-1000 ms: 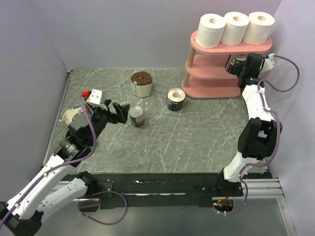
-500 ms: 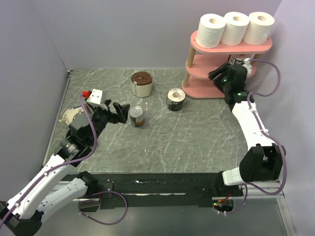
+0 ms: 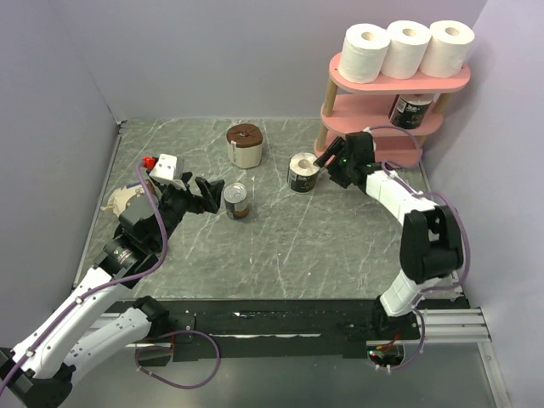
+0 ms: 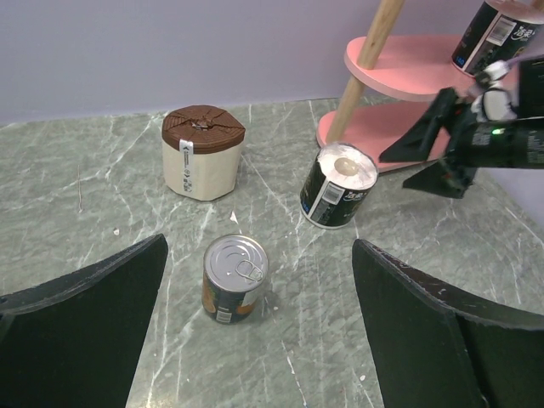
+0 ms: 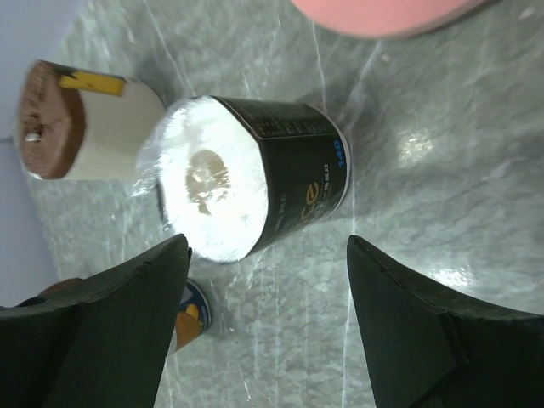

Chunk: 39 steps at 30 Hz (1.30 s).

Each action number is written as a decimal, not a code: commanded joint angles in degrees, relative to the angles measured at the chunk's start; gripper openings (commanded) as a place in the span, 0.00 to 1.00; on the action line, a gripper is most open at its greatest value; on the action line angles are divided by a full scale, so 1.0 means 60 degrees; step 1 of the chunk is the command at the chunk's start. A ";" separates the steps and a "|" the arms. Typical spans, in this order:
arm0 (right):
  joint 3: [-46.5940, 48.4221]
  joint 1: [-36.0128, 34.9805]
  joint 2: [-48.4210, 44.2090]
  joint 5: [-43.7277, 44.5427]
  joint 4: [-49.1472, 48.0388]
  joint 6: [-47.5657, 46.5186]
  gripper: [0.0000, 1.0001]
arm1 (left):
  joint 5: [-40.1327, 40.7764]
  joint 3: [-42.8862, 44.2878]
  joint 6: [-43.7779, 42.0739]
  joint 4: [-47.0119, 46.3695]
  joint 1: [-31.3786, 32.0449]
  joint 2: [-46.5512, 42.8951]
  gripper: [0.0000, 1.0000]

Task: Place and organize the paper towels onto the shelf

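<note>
Top external view: three white paper towels on shelf top tier, one black-printed roll on middle tier. Second printed roll on bench, unshelved; right gripper open, empty, just beside it. Left gripper open, empty.

Shelf mostly beyond top edge of right wrist view

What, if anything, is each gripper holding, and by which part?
Nothing. The right gripper stands open facing the black roll; the left gripper is open near the can.
</note>
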State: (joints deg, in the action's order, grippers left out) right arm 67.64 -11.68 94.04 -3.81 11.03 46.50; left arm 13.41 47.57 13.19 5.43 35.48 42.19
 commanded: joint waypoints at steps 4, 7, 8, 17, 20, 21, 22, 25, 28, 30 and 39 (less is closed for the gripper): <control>0.0973 -0.0280 0.0966 0.0123 -0.0182 0.0628 0.78 | 0.0094 0.0157 -0.0016 -0.0129 -0.0011 -0.0074 0.96; 0.1149 -0.0309 0.1390 0.0123 -0.0124 0.0789 0.77 | 0.0094 0.0157 -0.0016 -0.0129 0.0004 -0.0074 0.96; 0.1193 -0.0323 0.1465 0.0094 -0.0196 0.0819 0.76 | 0.0065 0.0157 -0.0001 -0.0129 0.0004 -0.0074 0.96; 0.1545 -0.0499 0.2066 0.0211 -0.0095 0.0892 0.71 | 0.0050 0.0172 -0.0016 -0.0114 0.0004 -0.0016 0.96; 0.1559 -0.0602 0.2198 0.0328 -0.0051 0.0863 0.68 | 0.0065 0.0157 -0.0001 -0.0129 0.0004 -0.0031 0.96; 0.1545 -0.0631 0.2227 0.0328 -0.0065 0.0863 0.67 | 0.0050 0.0157 -0.0016 -0.0129 0.0004 -0.0031 0.96; 0.1545 -0.0617 0.2271 0.0328 -0.0065 0.0878 0.67 | 0.0050 0.0157 -0.0001 -0.0129 -0.0011 -0.0031 0.96; 0.1486 -0.0616 0.2242 0.0401 -0.0080 0.0834 0.62 | 0.0050 0.0157 -0.0016 -0.0114 -0.0011 0.0013 0.96; 0.1588 -0.0646 0.2286 0.0460 0.0051 0.0761 0.60 | 0.0021 0.0172 -0.0016 -0.0100 0.0004 0.0028 0.96; 0.1676 -0.0646 0.2359 0.0475 0.0169 0.0731 0.60 | 0.0035 0.0172 -0.0001 -0.0114 0.0004 0.0013 0.96; 0.1940 -0.0763 0.2637 0.0504 0.0271 0.0746 0.63 | 0.0050 0.0172 -0.0016 -0.0100 -0.0011 0.0028 0.96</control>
State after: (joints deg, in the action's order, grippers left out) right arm 76.88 -15.20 108.49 -2.31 11.60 51.37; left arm 13.39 47.57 13.19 5.43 35.48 42.22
